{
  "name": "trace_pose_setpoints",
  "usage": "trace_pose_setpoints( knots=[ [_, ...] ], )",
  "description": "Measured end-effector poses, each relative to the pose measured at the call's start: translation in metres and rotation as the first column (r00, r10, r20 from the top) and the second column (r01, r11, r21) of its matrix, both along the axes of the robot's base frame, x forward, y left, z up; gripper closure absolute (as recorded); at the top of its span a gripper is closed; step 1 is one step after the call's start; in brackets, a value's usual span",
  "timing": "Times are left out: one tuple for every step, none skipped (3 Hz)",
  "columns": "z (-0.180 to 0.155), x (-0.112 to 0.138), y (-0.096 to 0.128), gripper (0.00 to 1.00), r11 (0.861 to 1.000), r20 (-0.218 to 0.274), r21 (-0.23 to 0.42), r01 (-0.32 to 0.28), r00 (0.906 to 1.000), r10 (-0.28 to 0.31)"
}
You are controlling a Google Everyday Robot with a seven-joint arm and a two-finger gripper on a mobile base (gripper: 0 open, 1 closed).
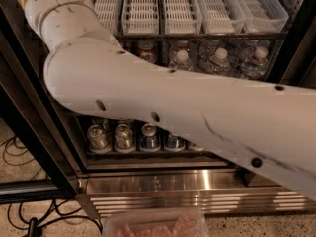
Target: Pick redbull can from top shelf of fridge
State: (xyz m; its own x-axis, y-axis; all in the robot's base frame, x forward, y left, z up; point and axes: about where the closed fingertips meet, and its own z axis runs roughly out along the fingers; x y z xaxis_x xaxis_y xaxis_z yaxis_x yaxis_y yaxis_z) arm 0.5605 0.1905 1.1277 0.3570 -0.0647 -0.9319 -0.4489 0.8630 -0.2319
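My white arm (163, 102) crosses the view from lower right to upper left, and its wrist (57, 6) leaves the frame at the top left corner. The gripper is mostly out of view past that corner. The redbull can is not visible. The top shelf (182, 9) is a row of white slotted lane trays with a dark rail (207, 35) along the front; the lanes in view hold nothing. The fridge has a dark frame and a shiny ribbed steel base (187, 194).
Water bottles (219, 60) and a red cola can (146, 51) stand on the shelf below the trays. Short silver cans (123, 137) line the lowest shelf. Cables (19, 154) lie on the floor at left. A clear plastic container (153, 223) is at the bottom edge.
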Motion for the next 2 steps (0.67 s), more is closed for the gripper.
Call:
trace_pose_setpoints(
  knots=[
    [0.000,-0.020,-0.031,1.00,1.000,-0.071,-0.030,0.000,0.9975,-0.002],
    [-0.001,-0.028,-0.097,1.00,0.999,-0.200,-0.002,0.044,0.9788,-0.044]
  ],
)
